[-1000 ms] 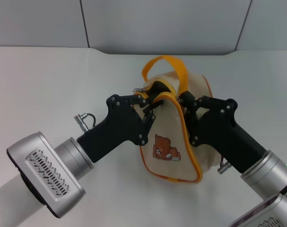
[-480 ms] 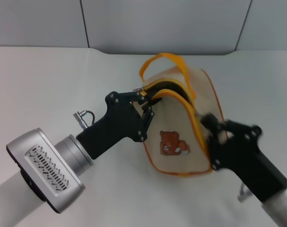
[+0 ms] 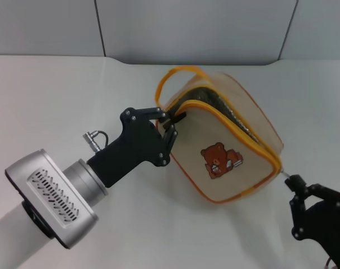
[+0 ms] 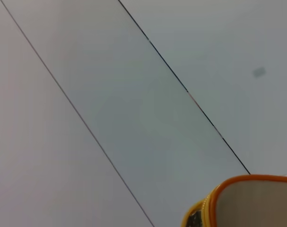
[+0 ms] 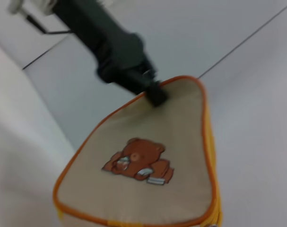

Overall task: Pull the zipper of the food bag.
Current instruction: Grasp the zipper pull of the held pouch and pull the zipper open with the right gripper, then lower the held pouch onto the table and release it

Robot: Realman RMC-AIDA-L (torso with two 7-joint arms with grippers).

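Head view: food bag (image 3: pixel 226 151) sits on the table (image 3: pixel 57 89) at centre, zipper (image 3: pixel 245 131) gaping along its top. Left gripper (image 3: pixel 171 119) pinches the bag's 9 o'clock corner. Right gripper (image 3: pixel 296 193) at 4 o'clock, its fingers shut. I'd hold that corner firm and pull along the track.

The food bag (image 3: pixel 223 148) lies mid-table (image 3: pixel 57 89), left gripper (image 3: pixel 172 119) at its left edge, right gripper (image 3: pixel 296 185) near right.

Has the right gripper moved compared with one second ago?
Yes. The right gripper has drawn the zipper pull right and toward the robot, to the food bag's right corner.
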